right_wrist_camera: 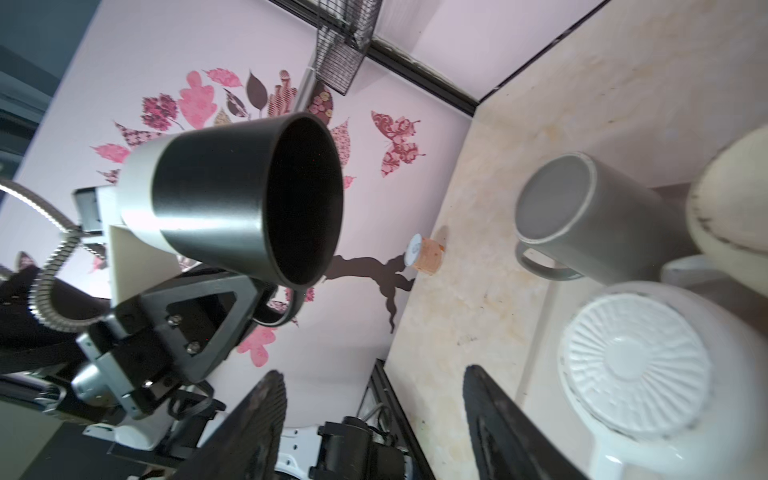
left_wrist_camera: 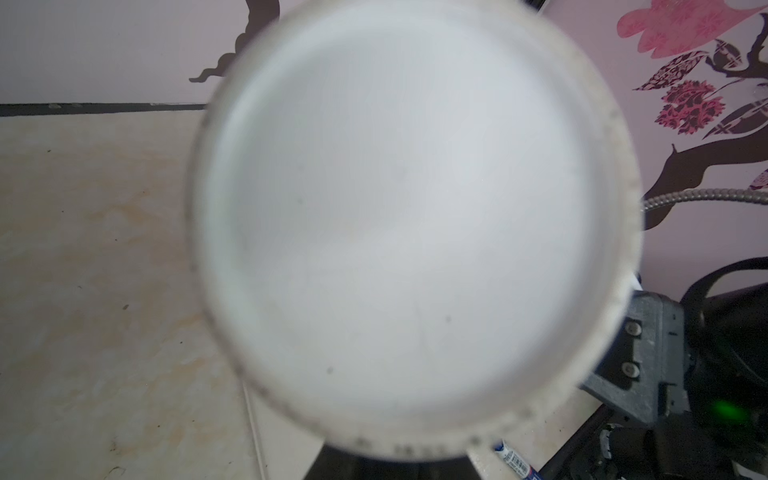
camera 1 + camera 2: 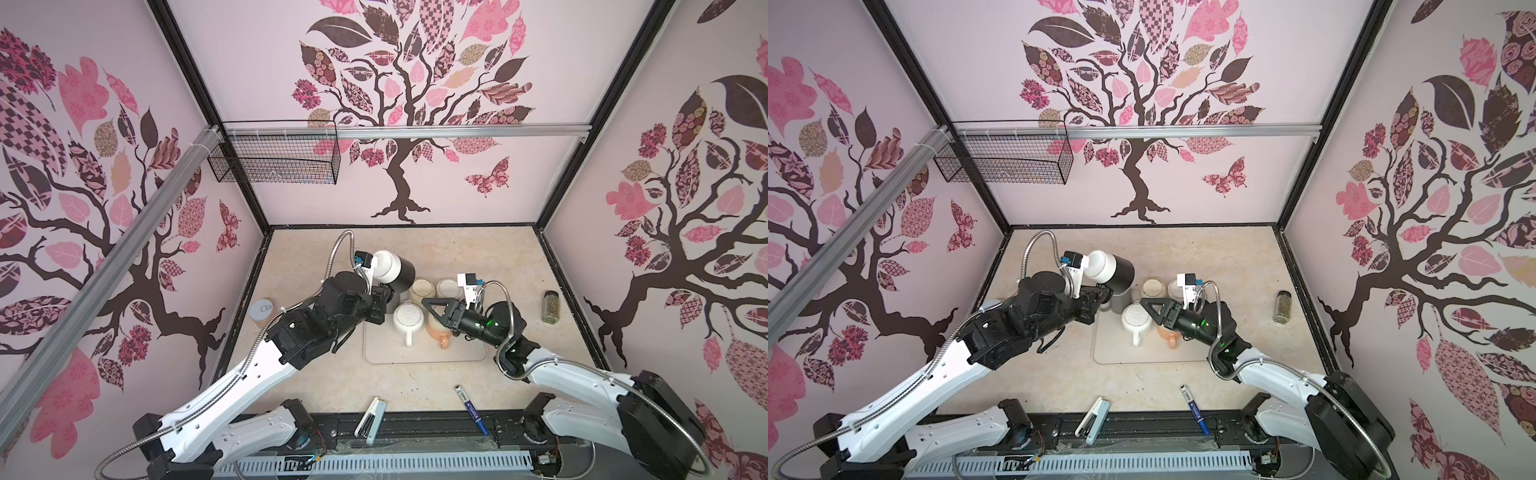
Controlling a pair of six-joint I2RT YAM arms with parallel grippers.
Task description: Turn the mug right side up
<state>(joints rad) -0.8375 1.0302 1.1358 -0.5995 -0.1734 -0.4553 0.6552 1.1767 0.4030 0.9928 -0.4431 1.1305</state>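
Observation:
The mug (image 3: 392, 266) (image 3: 1111, 268), black with a white base, hangs in the air on its side above the back left of the mat, its mouth toward the right. My left gripper (image 1: 253, 291) is shut on the mug's handle (image 1: 286, 311), under the body. In the left wrist view the mug's white base (image 2: 411, 224) fills the frame and hides the jaws. In the right wrist view the mug (image 1: 249, 195) shows its dark inside. My right gripper (image 3: 428, 309) (image 3: 1145, 306) (image 1: 374, 374) is open with nothing between its fingers, right of the mug and beside a white mug.
On the beige mat (image 3: 424, 353) stand an upside-down white mug (image 3: 409, 318) with a ribbed base, an upside-down grey mug (image 1: 582, 216), two cream mugs (image 3: 422, 289) and a peach mug (image 3: 440, 332). Spice jar (image 3: 550, 306) right, cork jar (image 3: 262, 311) left, pen (image 3: 471, 409) in front.

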